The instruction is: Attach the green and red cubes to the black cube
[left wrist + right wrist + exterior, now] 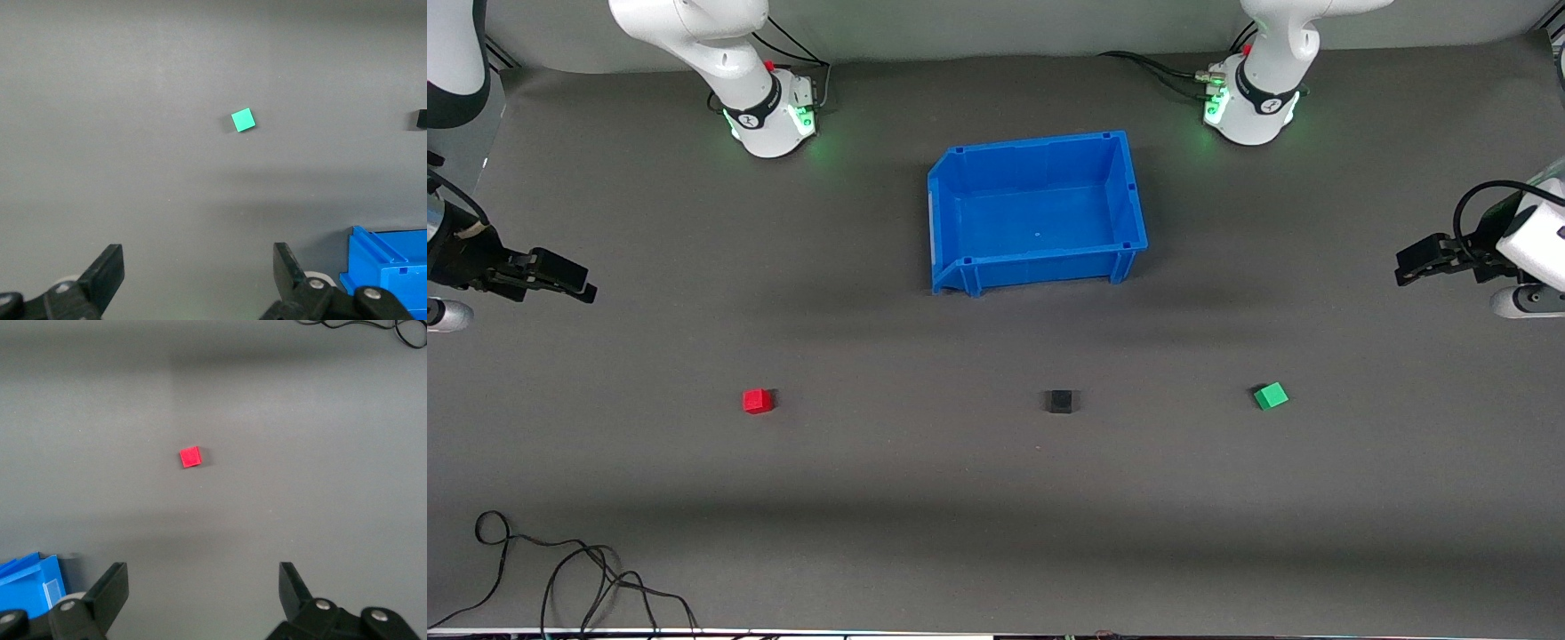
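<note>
Worktop (pixel 996 498) is a flat matte dark-grey sheet, w/ three tiny plain cubes lying in a row across it, well apart from each other, all nearer the front camera than the blue bin (pixel 1037 213). Red cube (pixel 757 401) sits toward the right arm's end, black cube (pixel 1060 402) roughly mid-row, green cube (pixel 1271 396) toward the left arm's end, turned a bit askew vs the other two. All three sharp-edged, solid-coloured, same size; black one matte, barely stands out from the mat. None touch. Bin is an open-topped moulded plastic box, smooth glossy walls, rectangular w/ one cut-down sloped end facing the right arm's end, nothing in it; it stands betw. the two arm bases and the cube row. Left gripper (pixel 1405 271) hangs over bare worktop at the left arm's edge of the table, fingers (pixel 107 270) spread wide, holding nothing; its wrist view shows the green cube on bare mat, a corner of the bin, and the black cube at the frame edge. Right gripper (pixel 585 290) is over bare worktop at the right arm's edge, fingers (pixel 110 587) also wide apart, nothing betw. them; its wrist view has the red cube on the mat and a bit of the bin. Black wedge-shaped fingers on both. A thin black cable (pixel 560 578) lies looped on the worktop at the near corner, right arm's end.
</note>
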Action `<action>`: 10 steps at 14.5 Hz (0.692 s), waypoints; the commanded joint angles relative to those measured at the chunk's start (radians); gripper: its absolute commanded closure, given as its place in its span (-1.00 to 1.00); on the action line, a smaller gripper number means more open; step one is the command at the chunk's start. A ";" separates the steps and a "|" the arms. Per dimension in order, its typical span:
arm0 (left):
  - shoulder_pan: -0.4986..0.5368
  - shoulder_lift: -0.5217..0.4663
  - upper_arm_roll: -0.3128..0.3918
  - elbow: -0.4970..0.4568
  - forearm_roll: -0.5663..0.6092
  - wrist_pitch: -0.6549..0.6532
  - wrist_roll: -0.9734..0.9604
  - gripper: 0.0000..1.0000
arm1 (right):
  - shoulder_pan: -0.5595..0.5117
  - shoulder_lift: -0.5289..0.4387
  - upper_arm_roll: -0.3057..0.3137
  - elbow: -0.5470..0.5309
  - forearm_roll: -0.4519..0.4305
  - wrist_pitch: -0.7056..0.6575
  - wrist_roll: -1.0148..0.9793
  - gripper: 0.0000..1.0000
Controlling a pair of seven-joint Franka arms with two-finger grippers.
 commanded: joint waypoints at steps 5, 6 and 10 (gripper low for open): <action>0.002 0.015 0.004 0.018 -0.004 -0.014 0.010 -0.99 | 0.011 0.010 -0.009 0.018 0.014 -0.012 0.012 -1.00; 0.011 0.019 0.004 0.010 -0.006 -0.005 -0.001 -0.99 | 0.010 0.010 -0.009 0.018 0.017 -0.012 0.033 -1.00; 0.011 0.091 0.004 -0.016 -0.007 0.029 -0.125 -0.99 | 0.008 0.050 -0.009 0.058 0.052 -0.011 0.475 -1.00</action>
